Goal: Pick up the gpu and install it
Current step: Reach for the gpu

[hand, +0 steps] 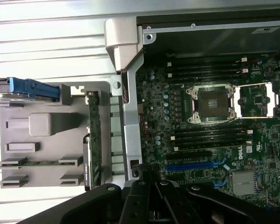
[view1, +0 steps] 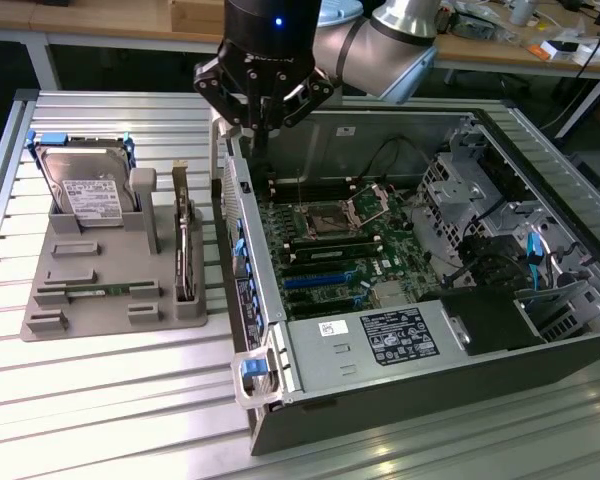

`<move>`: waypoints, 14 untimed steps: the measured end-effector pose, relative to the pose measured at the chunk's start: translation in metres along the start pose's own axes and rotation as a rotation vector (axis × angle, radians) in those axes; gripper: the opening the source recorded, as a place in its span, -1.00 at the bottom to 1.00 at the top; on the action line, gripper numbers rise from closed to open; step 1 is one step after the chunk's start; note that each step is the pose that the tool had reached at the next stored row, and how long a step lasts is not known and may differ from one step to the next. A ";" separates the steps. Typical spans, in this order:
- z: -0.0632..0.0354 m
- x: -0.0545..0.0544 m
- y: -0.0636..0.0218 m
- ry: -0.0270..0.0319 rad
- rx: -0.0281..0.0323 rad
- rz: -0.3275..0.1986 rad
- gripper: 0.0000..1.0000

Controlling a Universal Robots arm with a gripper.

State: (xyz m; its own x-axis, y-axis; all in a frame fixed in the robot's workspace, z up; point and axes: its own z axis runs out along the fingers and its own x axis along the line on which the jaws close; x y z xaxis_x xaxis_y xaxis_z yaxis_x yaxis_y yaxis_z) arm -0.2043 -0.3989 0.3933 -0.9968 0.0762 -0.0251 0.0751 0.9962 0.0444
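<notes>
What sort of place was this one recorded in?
Probably a robotics lab or workshop bench. An open computer case with its motherboard exposed lies on a slatted metal table, a grey fixture beside it holds a hard drive and the gpu, and cluttered wooden workbenches stand behind.

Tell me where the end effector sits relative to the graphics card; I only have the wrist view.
Observer: The end effector hangs above the computer case, over its edge nearest the holder, to the exterior view's right of the graphics card.
Operator: Is it holding anything?
Observer: No. Its fingers are shut and I see nothing between them.
Operator: What is the blue piece on the holder?
Observer: It is a handle on a hard drive that stands upright in the grey holder, white label facing out.
</notes>
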 end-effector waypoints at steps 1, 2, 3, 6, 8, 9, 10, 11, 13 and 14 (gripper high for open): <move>0.0000 0.000 0.0000 0.0001 0.0000 0.000 -0.79; 0.0000 0.001 -0.0001 0.0000 0.0000 0.000 -0.79; -0.0001 0.002 -0.0002 0.0000 0.0000 0.000 -0.79; -0.0002 0.006 -0.0005 0.0000 0.0000 0.000 -0.79; -0.0002 0.008 -0.0006 0.0000 0.0000 0.000 -0.79; -0.0002 0.009 -0.0007 0.0000 0.0000 0.000 -0.79; -0.0003 0.010 -0.0007 0.0000 0.0000 0.000 -0.79; -0.0003 0.010 -0.0008 0.0000 0.0000 0.000 -0.79; -0.0003 0.011 -0.0008 0.0000 0.0000 0.000 -0.79; -0.0003 0.011 -0.0008 0.0000 0.0000 0.000 -0.79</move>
State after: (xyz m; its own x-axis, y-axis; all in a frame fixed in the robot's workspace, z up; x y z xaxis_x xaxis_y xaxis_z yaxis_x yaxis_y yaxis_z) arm -0.2156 -0.3989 0.3933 -0.9968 0.0762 -0.0251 0.0751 0.9962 0.0444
